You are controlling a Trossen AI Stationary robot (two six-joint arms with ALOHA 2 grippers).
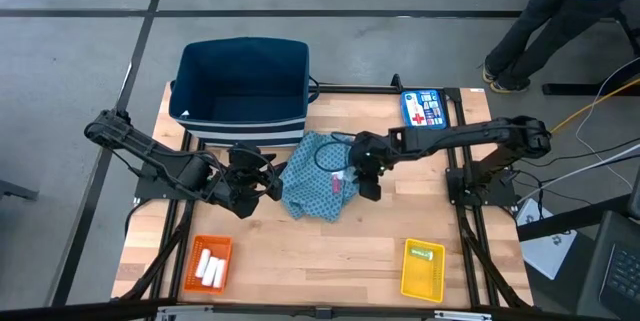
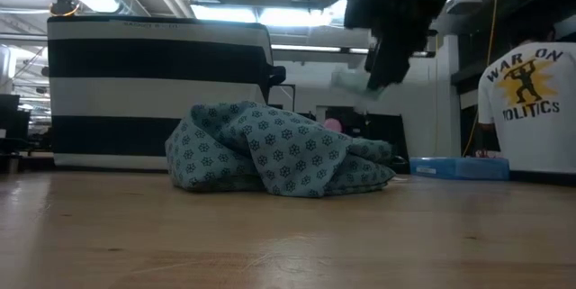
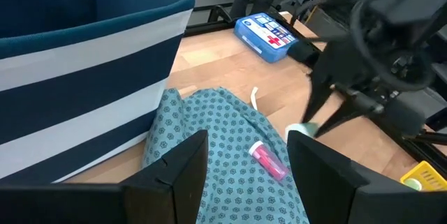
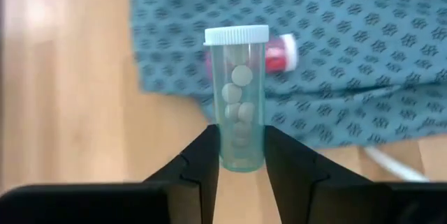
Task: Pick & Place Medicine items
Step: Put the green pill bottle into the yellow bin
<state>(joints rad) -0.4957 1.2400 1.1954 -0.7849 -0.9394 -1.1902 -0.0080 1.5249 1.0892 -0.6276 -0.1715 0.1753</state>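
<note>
My right gripper [image 4: 241,140] is shut on a pale green see-through vial [image 4: 239,91] with a white cap and tablets inside, held above the near right edge of the teal patterned cloth [image 1: 315,186]. A pink-red vial [image 3: 267,160] lies on the cloth just left of it. A white stick-like tube [image 3: 254,98] lies on the table beside the cloth. My left gripper [image 3: 248,144] is open and hovers at the cloth's left side, touching nothing. Several white tubes [image 1: 210,266] lie in the orange tray, and a green piece [image 1: 423,254] lies in the yellow tray. My right gripper pinches the pale green vial between its two fingers at the closed bottom end [image 4: 241,155]. The capped end [image 4: 236,35] sticks out past the fingertips, in line with the fingers. In the low view the vial [image 2: 349,80] is lifted clear of the cloth and the table.
A big dark blue bin with white stripes [image 1: 243,86] stands at the far edge behind the cloth. The flat blue box with a red cross [image 1: 423,108] lies far right. The orange tray [image 1: 192,279] sits near left, the yellow tray [image 1: 422,279] near right. A person [image 2: 526,100] stands beyond the table.
</note>
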